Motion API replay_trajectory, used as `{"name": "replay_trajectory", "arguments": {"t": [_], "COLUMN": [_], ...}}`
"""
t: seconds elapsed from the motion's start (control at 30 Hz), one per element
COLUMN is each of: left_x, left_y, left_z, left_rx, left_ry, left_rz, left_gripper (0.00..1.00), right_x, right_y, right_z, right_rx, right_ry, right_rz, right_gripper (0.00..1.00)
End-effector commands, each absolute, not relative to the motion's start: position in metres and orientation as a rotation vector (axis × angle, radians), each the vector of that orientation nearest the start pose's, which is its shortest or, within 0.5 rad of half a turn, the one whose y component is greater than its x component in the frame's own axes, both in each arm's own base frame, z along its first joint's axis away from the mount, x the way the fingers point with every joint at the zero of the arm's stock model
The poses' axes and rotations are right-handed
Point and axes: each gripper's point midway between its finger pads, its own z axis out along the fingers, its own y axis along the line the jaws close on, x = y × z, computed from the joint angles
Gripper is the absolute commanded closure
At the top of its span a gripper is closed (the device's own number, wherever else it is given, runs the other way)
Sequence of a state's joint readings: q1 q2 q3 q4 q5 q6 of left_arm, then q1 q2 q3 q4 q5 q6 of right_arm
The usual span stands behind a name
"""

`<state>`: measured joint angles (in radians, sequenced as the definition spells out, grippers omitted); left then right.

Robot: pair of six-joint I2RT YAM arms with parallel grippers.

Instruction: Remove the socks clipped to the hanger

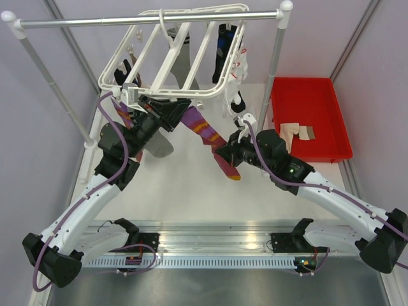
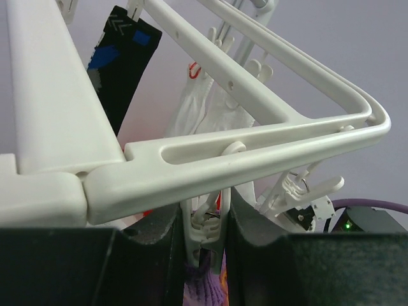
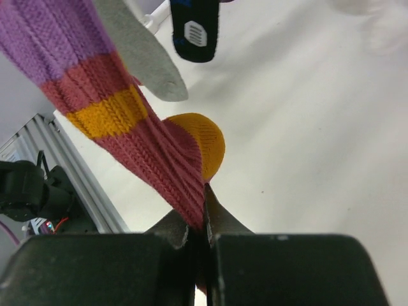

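We found the right gripper pinching the striped sock near its lower end. Its long axis ran up-left to the hanger, where the nearer left gripper squeezed the sock's clip.

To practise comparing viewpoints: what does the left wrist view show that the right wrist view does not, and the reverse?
Left wrist only: the white hanger, a white sock, and the left claw closed on a clip. Right wrist only: the right claw shut on the striped sock, a grey sock, the table. Both: the striped sock and the black-and-blue sock.
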<state>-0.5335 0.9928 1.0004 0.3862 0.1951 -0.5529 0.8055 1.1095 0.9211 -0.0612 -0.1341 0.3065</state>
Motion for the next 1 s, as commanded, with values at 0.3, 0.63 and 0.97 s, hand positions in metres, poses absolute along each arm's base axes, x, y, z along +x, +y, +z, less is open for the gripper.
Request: {"name": "replay_trajectory", "arguments": {"t": [0.3, 0.63, 0.97], "left_x": [0.274, 0.273, 0.273], "left_y": [-0.215, -0.211, -0.208], "left_z": [0.483, 0.486, 0.482], "left_rx": [0.128, 0.106, 0.097], "left_ry": [1.187, 1.193, 1.21], "left_rz": [-1.039, -1.031, -1.02], "left_gripper": [0.98, 0.98, 0.98], "right_x": [0.253, 0.297, 0.386], "right_y": [0.257, 0.183, 0.024], "right_z": [0.265, 0.248, 0.268], "right_rx": [-0.449, -0.157, 0.414], "right_ry": [1.886, 2.023, 1.969], "right_rz": [0.791, 0.505, 0.286], "right_gripper": [0.99, 0.99, 0.99]}}
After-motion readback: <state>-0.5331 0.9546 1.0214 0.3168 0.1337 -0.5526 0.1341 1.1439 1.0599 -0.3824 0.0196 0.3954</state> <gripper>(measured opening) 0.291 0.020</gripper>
